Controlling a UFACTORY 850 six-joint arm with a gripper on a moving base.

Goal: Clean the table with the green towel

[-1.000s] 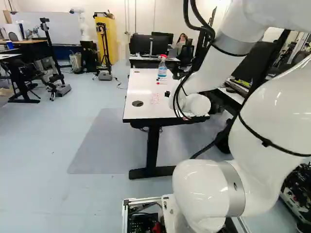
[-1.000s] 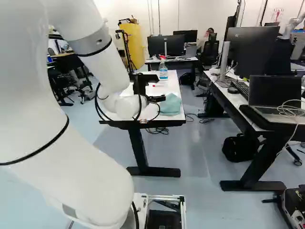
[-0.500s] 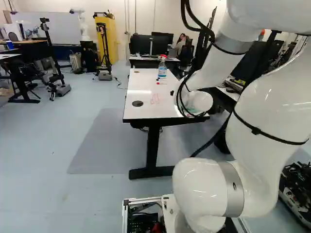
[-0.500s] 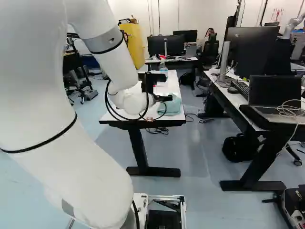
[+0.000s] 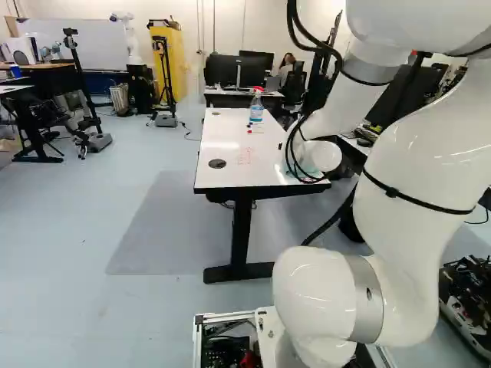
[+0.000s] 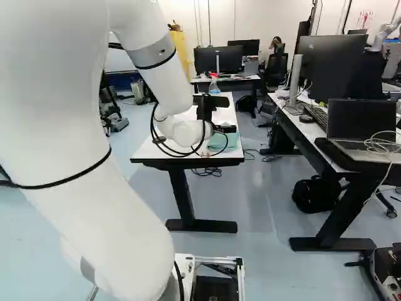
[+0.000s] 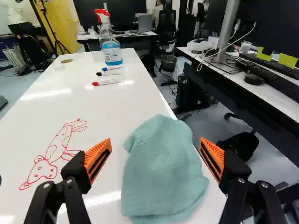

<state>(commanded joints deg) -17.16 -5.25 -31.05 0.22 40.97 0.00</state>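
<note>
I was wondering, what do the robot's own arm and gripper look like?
The smooth, rounded white arm has grey metal-looking rings, thin black straps and black cables looping outside it. The black gripper has two jointed fingers with orange pads marked by dark slots.

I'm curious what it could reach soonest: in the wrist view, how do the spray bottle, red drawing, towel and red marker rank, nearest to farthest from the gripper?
1. Towel: between the gripper's open fingers as seen here.
2. Red drawing: off to one side.
3. Red marker: farther ahead.
4. Spray bottle: beyond the marker.
</note>
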